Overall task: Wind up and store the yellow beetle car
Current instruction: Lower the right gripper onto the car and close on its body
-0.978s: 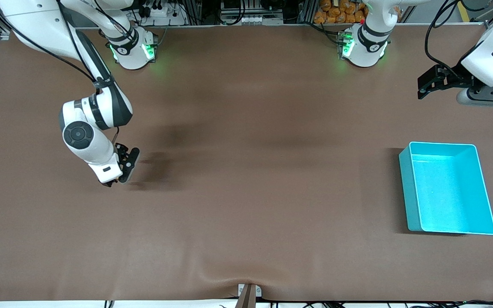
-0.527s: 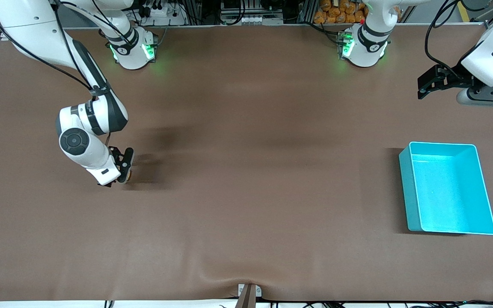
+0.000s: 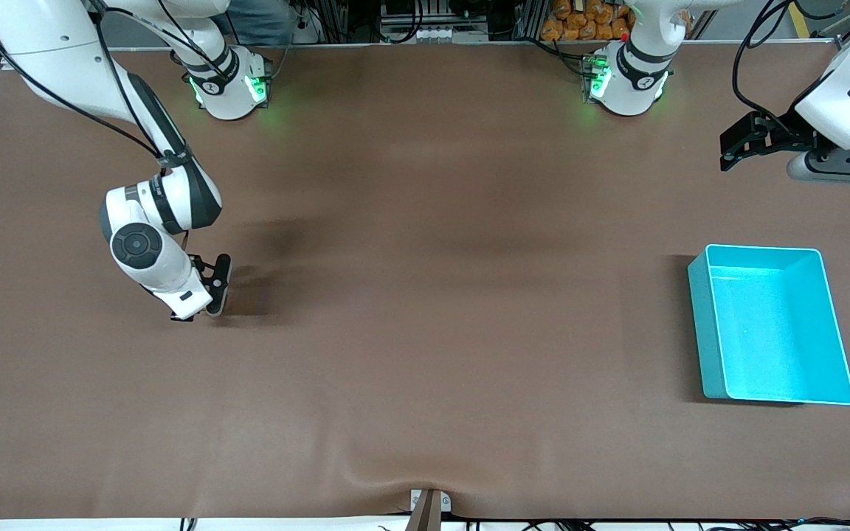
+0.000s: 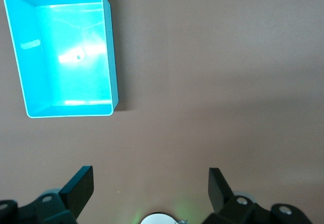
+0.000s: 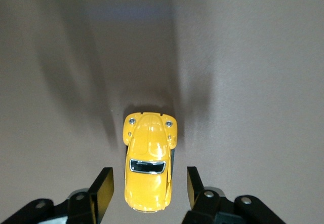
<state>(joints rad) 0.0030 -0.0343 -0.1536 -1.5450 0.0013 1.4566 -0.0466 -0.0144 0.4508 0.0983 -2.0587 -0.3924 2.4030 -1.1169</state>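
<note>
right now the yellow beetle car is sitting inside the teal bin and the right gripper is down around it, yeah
Not quite. The yellow beetle car sits on the brown table, not in the teal bin, which is empty in the left wrist view. The right wrist view shows the right gripper down around it, fingers either side.

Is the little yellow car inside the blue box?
No, the car sits on the table between the right hand's fingers, and the box is empty.

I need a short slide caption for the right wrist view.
Right gripper straddling the yellow beetle car on the brown table, fingers not touching it.
</note>
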